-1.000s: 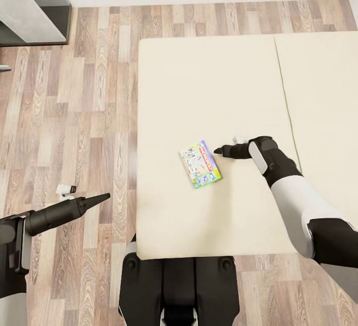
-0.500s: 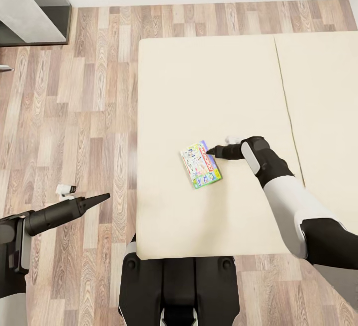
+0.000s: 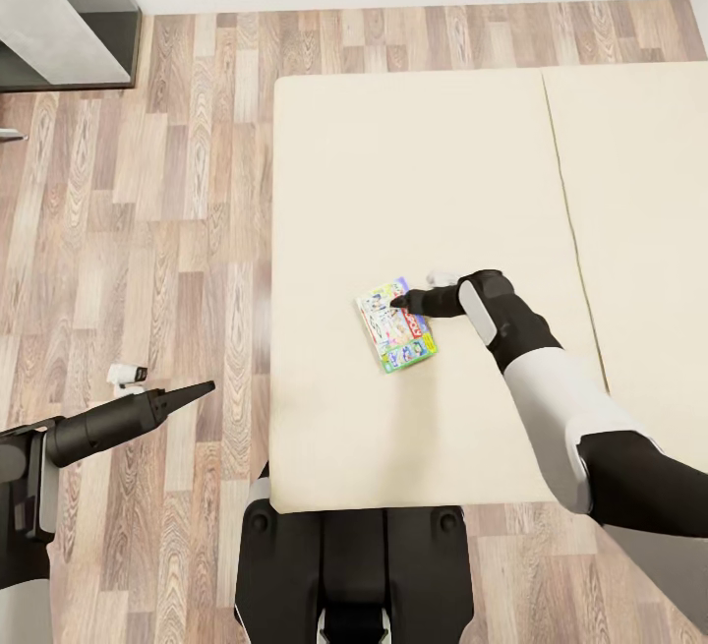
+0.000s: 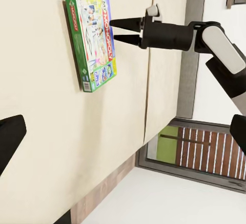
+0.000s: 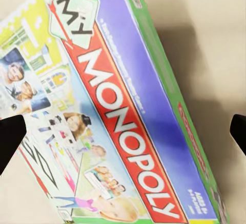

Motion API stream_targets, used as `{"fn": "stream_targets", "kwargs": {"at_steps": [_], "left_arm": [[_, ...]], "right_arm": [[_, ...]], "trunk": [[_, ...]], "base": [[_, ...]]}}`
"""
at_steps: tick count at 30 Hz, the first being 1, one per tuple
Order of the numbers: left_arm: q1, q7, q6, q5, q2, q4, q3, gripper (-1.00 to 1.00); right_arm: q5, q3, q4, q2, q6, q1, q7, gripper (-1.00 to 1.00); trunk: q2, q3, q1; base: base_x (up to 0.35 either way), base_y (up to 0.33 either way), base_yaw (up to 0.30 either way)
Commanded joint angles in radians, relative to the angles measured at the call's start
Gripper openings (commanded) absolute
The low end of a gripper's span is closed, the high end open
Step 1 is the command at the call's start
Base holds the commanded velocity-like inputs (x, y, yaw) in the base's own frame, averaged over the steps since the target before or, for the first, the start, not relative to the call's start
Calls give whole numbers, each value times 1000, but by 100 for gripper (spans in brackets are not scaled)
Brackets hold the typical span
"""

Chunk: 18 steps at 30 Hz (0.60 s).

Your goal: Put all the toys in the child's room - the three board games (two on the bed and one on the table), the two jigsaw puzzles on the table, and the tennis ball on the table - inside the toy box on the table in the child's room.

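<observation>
One board game [image 3: 395, 327], a flat white-and-green "My Monopoly" box, lies flat on the left mattress pad of the bed [image 3: 393, 162]. My right gripper [image 3: 398, 302] is open, its fingertips over the box's upper right edge. The left wrist view shows the box [image 4: 92, 42] with the right gripper [image 4: 113, 31] at its edge, jaws a little apart. The box lid [image 5: 113, 111] is close up in the right wrist view, between the open gripper's [image 5: 123, 137] two fingers. My left gripper [image 3: 209, 387] hangs open over the floor, left of the bed.
Wood floor runs left of and behind the bed. A corner of the grey table [image 3: 49, 25] stands at the far left. A small white mount by my left gripper is part of the arm. My base [image 3: 354, 565] is against the bed's near edge.
My right gripper has moved left across the mattress, from beside the board game to over its right edge. The left arm and the box have stayed put.
</observation>
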Motion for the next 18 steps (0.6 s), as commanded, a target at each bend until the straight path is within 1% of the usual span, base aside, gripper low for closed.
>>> {"fn": "stream_targets", "kwargs": {"at_steps": [1, 18], "left_arm": [[-1, -8, 10, -8, 0, -1, 1, 100], [-1, -8, 10, -8, 0, -1, 2, 100]], "right_arm": [[0, 1, -1, 4, 4, 0, 2, 100], [1, 1, -1, 50, 12, 0, 0, 100]], "trunk": [[-2, -1, 1], [-2, -1, 1]], "base": [[0, 0, 0], [0, 0, 0]]}}
